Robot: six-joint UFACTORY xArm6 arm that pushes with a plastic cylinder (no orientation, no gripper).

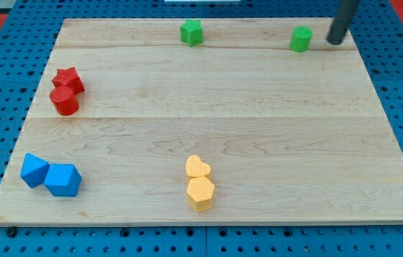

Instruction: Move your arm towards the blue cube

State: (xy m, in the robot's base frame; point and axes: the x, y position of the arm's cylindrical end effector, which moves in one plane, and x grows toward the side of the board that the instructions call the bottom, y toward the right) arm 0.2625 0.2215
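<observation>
A wooden board [209, 107] is seen resting on a blue perforated surface [1, 78], which is visible around the board at the frame's left, right and bottom.

At the lower left of the frame, two blue blocks are placed touching each other. The blue triangular block is the leftmost, standing just beside the board's left edge. The second blue block [63, 180], a cube, is set against the triangular block's right side.

At the upper left, two red blocks are grouped in contact: a red star-like block [68, 79] above and a red cylinder [64, 101] directly below it.

At the lower centre, two yellow blocks are found touching: a yellow heart [198, 168] above and a yellow hexagonal block [201, 193] below, near the board's bottom edge.

At the upper centre, a green star-like block [191, 33] is located close to the top edge. Further right, a green cylinder [301, 39] is positioned.

At the upper right, my tip [336, 42] is placed on the board just beside the green cylinder, on its right, without contact. The rod is cut off by the frame's top edge. No fingers are fitted, so no spread or pinch state applies. The tip is well apart from the blue cube, which lies at the diagonally opposite corner of the board.
</observation>
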